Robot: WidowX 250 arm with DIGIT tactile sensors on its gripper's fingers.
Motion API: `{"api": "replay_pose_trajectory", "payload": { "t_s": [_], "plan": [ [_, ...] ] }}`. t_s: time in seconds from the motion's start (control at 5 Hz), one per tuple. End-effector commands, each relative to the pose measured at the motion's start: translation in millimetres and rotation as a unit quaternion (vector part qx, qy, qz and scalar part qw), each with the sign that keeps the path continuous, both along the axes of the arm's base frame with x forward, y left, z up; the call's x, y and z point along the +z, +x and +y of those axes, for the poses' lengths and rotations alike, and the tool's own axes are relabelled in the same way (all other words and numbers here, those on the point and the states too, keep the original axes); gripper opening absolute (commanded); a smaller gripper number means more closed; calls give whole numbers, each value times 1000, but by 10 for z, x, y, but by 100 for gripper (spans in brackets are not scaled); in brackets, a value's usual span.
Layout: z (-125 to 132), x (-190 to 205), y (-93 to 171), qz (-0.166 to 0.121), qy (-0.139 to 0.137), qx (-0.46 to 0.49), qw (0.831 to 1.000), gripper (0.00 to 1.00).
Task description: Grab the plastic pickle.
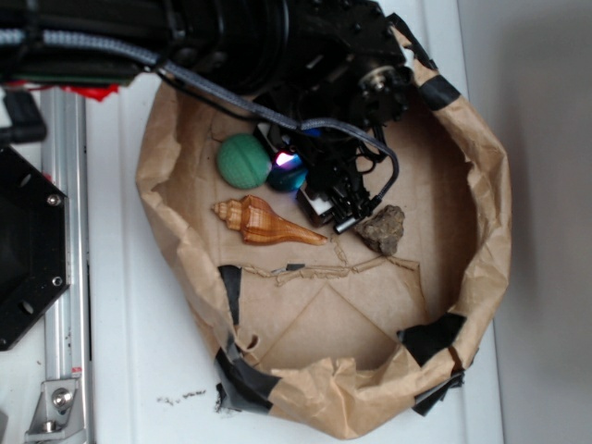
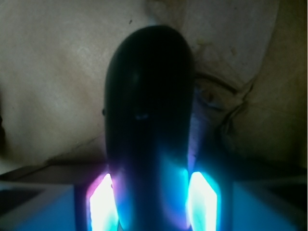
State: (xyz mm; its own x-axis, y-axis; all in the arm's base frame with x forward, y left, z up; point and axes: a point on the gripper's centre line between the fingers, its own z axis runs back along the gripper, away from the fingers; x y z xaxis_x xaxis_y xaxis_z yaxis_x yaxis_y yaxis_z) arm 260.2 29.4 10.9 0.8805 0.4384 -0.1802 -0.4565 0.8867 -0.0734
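The plastic pickle [image 2: 149, 96] is a glossy dark green piece with a rounded end, and it fills the middle of the wrist view. It runs away from the camera between my two glowing pads [image 2: 102, 204], which press against its left and right sides. In the exterior view only a dark teal end of the pickle [image 1: 286, 178] shows, lit blue and pink, under my gripper [image 1: 294, 168]. My gripper is shut on the pickle, low over the floor of the brown paper bag [image 1: 481, 185]. The black arm hides the rest of the pickle.
A light green textured ball [image 1: 243, 160] lies just left of the pickle. An orange-brown spiral seashell [image 1: 264, 222] lies in front of it, and a grey-brown rock [image 1: 382, 228] lies to the right. The crumpled bag walls ring everything. A metal rail [image 1: 65, 277] and a black plate [image 1: 28, 250] stand at the left.
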Motion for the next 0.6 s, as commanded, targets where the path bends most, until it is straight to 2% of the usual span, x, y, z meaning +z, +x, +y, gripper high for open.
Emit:
{"api": "replay_pose_trajectory", "payload": {
  "t_s": [0.0, 0.2, 0.4],
  "plan": [
    [-45, -68, -2, -15, 4, -46, 999, 0],
    [-47, -72, -2, -15, 4, -48, 999, 0],
    [-15, 89, 63, -45, 13, -77, 996, 0]
  ]
}}
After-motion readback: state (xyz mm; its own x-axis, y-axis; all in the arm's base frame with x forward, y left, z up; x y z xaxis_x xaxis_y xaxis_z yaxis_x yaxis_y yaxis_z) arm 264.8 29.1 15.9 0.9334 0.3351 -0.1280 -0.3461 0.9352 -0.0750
